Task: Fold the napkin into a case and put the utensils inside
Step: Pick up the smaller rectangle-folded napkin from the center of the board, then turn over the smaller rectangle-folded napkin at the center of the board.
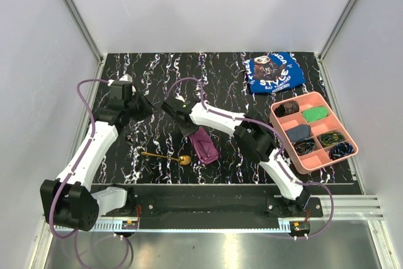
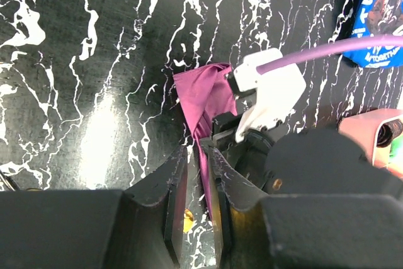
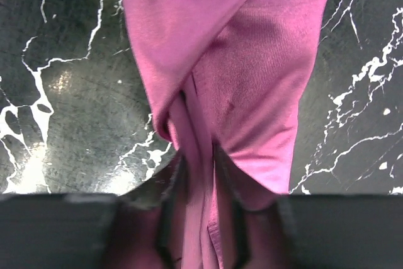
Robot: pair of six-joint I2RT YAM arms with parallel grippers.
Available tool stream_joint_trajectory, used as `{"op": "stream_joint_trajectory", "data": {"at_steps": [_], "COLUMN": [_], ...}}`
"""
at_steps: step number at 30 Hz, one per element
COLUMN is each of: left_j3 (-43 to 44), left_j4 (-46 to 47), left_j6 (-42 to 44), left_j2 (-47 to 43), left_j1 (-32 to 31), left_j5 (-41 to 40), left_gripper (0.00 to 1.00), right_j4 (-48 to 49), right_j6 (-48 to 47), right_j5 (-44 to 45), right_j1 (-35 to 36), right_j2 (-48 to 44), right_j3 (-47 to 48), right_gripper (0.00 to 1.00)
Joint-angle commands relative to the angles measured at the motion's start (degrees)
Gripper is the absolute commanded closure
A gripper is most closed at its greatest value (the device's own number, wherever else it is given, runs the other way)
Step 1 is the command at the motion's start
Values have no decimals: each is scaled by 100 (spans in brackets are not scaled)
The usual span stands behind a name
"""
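My right gripper [image 3: 200,184] pinches a fold of the purple napkin [image 3: 252,80]; left gripper [image 2: 196,168] slightly ajar, empty; gold spoon [image 1: 165,156] just beside napkin.

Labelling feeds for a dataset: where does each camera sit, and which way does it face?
Top external: above and behind the bases, looking down on the table; left arm and right arm show whole.
Left wrist: on the left arm, looking low across the table at the napkin and right arm; own fingers at bottom.
Right wrist: close over the napkin, looking down; own blurred fingers pinch a fold.
Shared: all see the napkin; top and left wrist also share pink tray, blue cloth.
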Motion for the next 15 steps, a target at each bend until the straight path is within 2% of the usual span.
{"op": "stream_joint_trajectory", "data": {"at_steps": [1,4,5,11,15], "left_j3": [-75,-75,-83,-154,-224], "left_j4": [105,114,132,281,360], "left_j6": [166,201,210,245,272], "left_j2": [-91,-65,-30,146,295], "left_j1": [108,152,161,231,284], "left_j5": [291,361,387,606,747], "left_gripper": [77,77,77,77,77], "right_j4": [-347,-267,-258,329,1416], "right_j6": [239,134,81,203,554], "right_j5": [516,157,42,-2092,-3576], "right_j1": [87,78,70,-290,-791], "right_j2": [308,36,-43,-711,-1255], "right_j3": [4,118,170,75,-819], "right_gripper": [78,83,90,99,100]}}
